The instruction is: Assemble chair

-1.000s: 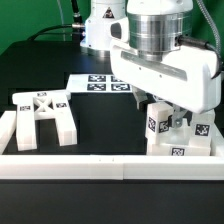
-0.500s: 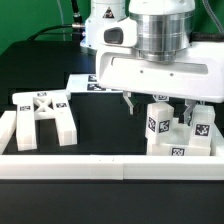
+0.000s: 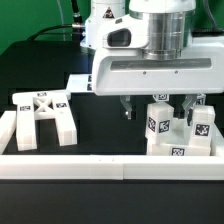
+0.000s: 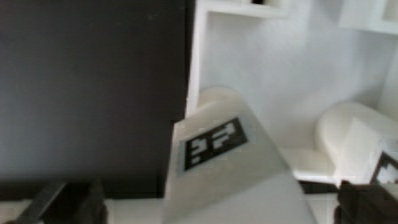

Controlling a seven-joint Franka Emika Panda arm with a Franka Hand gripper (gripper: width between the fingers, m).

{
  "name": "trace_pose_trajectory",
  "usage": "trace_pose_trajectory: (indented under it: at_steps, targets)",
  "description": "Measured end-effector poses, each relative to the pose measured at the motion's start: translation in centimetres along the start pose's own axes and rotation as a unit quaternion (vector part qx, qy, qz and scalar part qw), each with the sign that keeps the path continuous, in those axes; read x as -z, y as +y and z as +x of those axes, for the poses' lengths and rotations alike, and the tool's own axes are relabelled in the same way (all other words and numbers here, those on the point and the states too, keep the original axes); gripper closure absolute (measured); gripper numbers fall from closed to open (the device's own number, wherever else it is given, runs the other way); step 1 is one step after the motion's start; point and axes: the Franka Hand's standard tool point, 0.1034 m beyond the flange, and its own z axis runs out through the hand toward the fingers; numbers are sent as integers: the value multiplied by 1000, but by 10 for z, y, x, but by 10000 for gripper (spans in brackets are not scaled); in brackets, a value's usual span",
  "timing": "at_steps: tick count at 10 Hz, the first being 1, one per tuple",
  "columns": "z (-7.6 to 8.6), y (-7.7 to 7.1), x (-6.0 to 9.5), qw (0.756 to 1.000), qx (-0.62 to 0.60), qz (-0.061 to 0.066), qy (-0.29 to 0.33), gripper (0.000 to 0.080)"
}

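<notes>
Gripper (image 3: pixel 160 108) hangs spread wide, holding nothing. On the exterior view's left, the chair's leg frame (image 3: pixel 42 115) lies by the border wall (image 3: pixel 100 166). On the right, its upright blocks (image 3: pixel 158 125) stand beneath the fingers. An off-centre descent could clip one and topple it.

The arm (image 3: pixel 106 28) is glossy white with rounded shells; a dark round cap (image 3: pixel 118 37) marks one joint; a grey ribbed metal cylinder (image 3: pixel 162 30) joins it to the tool's wide, boxy white body; the tool (image 3: pixel 160 106) ends in two slim dark fingers (image 3: pixel 127 106) (black, blurred bars in the wrist view); a thin dark cable (image 3: pixel 74 10) shows at the far left.
</notes>
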Motion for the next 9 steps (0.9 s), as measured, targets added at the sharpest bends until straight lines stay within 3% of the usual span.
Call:
trace_pose_trajectory:
  at_steps: [3,4,5,6,9]
  targets:
    - [0,3,0,996,89,-5,-1,150]
    - [0,3,0,995,96,-5,-1,240]
    - [0,3,-1,996,92,-5,-1,420]
    - [0,3,-1,996,92,-5,-2,508]
    - [-1,4,-1,998,70,-5,-2,508]
